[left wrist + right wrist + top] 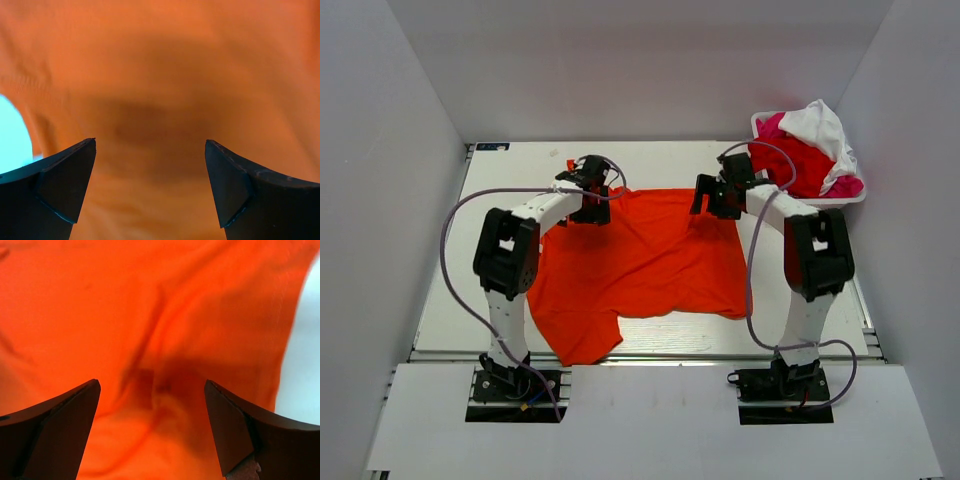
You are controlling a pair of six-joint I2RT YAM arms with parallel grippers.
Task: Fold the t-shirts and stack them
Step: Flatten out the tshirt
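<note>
Orange t-shirt (pixel 640 260) spread; left pincer (pixel 150 141), right pincer (pixel 150 382) agape over far corners.

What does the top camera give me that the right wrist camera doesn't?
Top only: the whole orange t-shirt spread out, the left tool above it, and the pile of other shirts at the far right. Right wrist only: close-up creases in the cloth beneath the open right tool. Both: orange cloth and the table beside its edge.
</note>
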